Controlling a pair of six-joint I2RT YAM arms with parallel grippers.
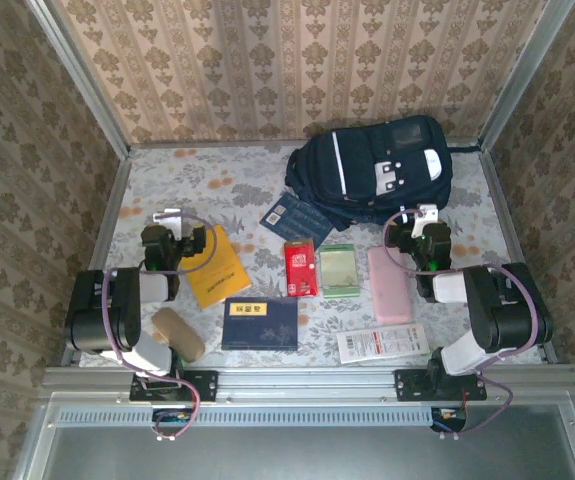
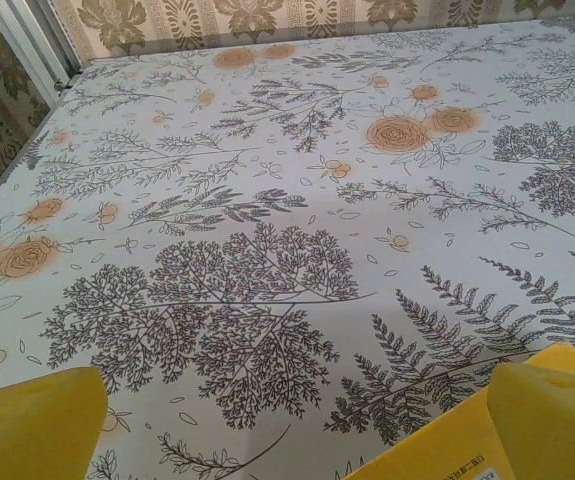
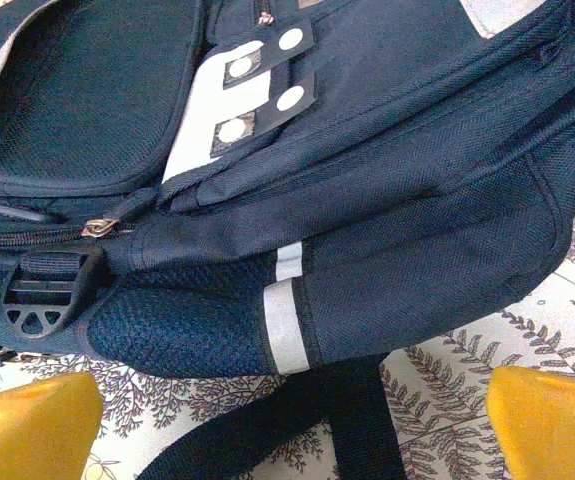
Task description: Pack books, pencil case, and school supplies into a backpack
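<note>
Navy backpack (image 1: 377,165) is lying at the far right of the table cover (image 2: 267,200), zips looking shut in the right wrist view. Right gripper (image 3: 289,420) is hovering just before it, jaws spread wide, holding nothing. Left gripper (image 2: 289,425) is likewise wide and empty over bare cover, the yellow-orange book (image 2: 437,455) corner just beside one fingertip (image 2: 552,415). Risks: the soft bag is likely sliding or folding if one arm is tugging the zip pull (image 3: 98,228) with nothing pinning it; the black strap (image 3: 352,420) under the right gripper could be snagging a descent. That book is lying flush, so a finger may be shoving it, not getting under. Pink pencil case (image 1: 389,285), red packet (image 1: 301,268) and pale green packet (image 1: 338,270) are sitting close, so a wide grab could be knocking a neighbour.
</note>
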